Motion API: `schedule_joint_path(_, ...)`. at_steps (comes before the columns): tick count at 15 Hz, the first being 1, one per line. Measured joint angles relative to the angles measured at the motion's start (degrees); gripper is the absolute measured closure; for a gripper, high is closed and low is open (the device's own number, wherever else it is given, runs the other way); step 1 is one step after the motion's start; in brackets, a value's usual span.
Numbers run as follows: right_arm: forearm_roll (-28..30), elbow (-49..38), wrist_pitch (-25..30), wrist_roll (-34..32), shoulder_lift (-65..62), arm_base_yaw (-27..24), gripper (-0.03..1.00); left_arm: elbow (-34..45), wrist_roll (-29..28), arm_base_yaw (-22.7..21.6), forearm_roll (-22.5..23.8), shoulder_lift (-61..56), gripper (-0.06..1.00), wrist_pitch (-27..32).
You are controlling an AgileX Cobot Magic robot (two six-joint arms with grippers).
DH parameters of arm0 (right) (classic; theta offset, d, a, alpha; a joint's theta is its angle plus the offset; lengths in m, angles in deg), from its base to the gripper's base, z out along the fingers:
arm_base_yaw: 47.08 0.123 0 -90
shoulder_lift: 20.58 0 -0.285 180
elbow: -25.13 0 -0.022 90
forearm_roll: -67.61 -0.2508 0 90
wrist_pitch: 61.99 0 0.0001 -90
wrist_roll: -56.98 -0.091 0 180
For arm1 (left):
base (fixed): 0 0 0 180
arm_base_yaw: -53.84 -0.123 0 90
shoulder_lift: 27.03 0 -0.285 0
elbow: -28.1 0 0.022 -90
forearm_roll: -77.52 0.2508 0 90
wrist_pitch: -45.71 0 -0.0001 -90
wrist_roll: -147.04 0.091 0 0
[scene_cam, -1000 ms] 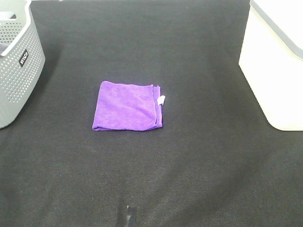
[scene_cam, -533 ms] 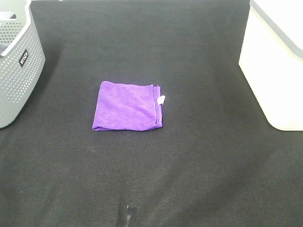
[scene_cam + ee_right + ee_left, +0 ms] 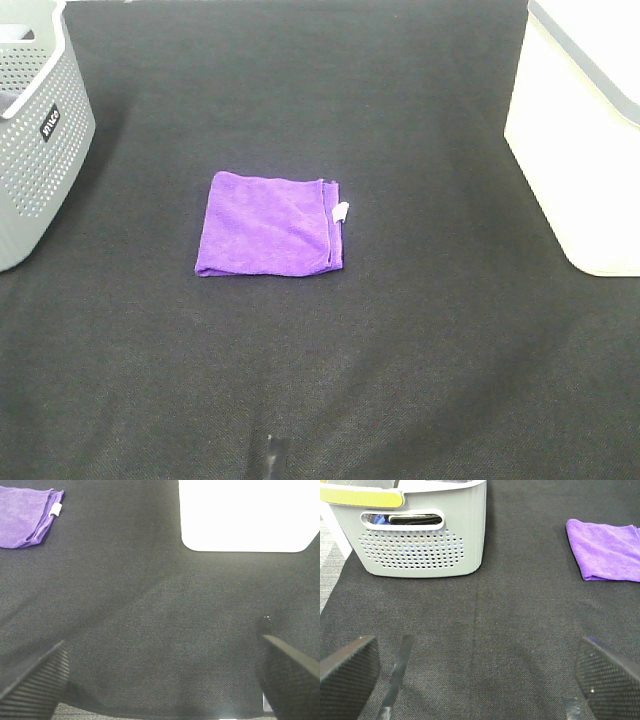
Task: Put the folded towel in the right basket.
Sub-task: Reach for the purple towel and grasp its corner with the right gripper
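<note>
A folded purple towel (image 3: 270,224) with a small white tag lies flat on the black table, left of centre. It also shows in the left wrist view (image 3: 606,550) and the right wrist view (image 3: 27,515). The white right basket (image 3: 585,130) stands at the table's right edge and shows in the right wrist view (image 3: 249,515). My left gripper (image 3: 475,680) is open and empty, near the table's front left. My right gripper (image 3: 160,680) is open and empty, near the front right. Neither arm shows in the exterior high view.
A grey perforated basket (image 3: 35,130) stands at the left edge; in the left wrist view (image 3: 420,535) it holds dark items. The black cloth (image 3: 400,330) covers the table. A strip of dark tape (image 3: 270,455) lies near the front edge.
</note>
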Motion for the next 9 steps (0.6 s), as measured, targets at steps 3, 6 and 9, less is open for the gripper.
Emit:
schedule_joint_path(3,0.11,0.52,0.0,0.0,0.46,0.0,0.01,0.0,0.0,0.0,0.0,0.0,-0.04,0.0)
schedule_joint_path(6,-1.03,14.73,1.66,0.0,17.36,0.0,0.01,0.0,0.0,0.0,0.0,0.0,-0.04,0.0)
schedule_joint_path(9,-5.04,36.21,5.84,0.0,40.62,0.0,0.01,0.0,0.0,0.0,0.0,0.0,-0.04,0.0)
